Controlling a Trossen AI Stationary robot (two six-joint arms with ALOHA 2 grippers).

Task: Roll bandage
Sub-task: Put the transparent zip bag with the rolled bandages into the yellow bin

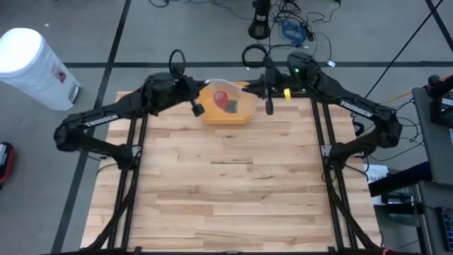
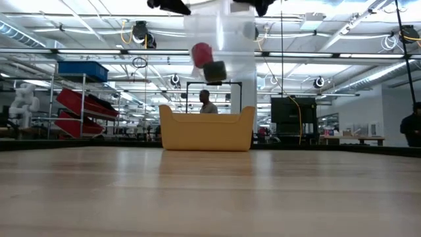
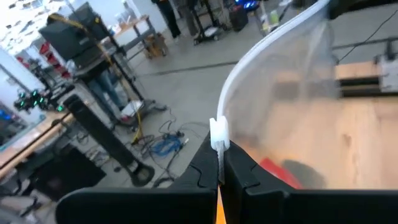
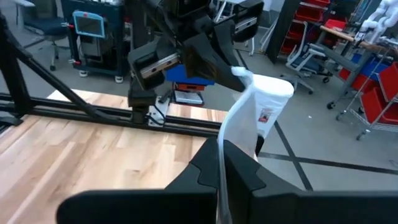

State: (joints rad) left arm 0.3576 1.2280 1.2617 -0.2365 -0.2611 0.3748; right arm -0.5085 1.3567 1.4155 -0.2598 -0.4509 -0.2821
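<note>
Bag (image 2: 220,39) with 2 rolls hangs pinched between left gripper (image 3: 219,163) and right gripper (image 4: 222,163).

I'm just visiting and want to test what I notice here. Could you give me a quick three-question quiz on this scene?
1. True or false: both grippers pinch the clear plastic bag and hold it above the yellow bin.
2. What shows inside the bag? A) a red item and a dark item B) scissors C) nothing
3. What does the bin stand on?

Key: 1 true, left gripper and right gripper both shut on it. 2 A. 3 the wooden table.
</note>
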